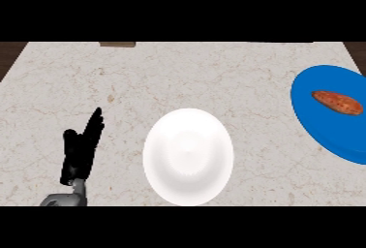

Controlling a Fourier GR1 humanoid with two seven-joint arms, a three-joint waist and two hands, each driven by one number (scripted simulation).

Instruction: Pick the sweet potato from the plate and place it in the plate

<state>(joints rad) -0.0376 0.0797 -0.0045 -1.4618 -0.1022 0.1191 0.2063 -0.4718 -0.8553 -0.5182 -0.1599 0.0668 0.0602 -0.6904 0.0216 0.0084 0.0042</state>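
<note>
At the left, the left hand (80, 147) shows above the surface (107, 77), coming in from the lower edge on a grey forearm (68, 197). Its fingers (94, 122) are straight and close together, pointing up and away, and they hold nothing. The hand is well apart from both plates.

In the middle, near the lower edge, a white plate (188, 157) lies on the surface. It is just to the right of the hand, not touching it.

At the right, a blue plate (322, 126) lies partly beyond the edge of the view. The sweet potato (337, 102) lies on this blue plate, in its upper part, with its long side going from upper left to lower right. It is well apart from the white plate and far from the hand.

At the far edge of the surface, a small brown thing (116, 44) is seen; I cannot tell what it is.
</note>
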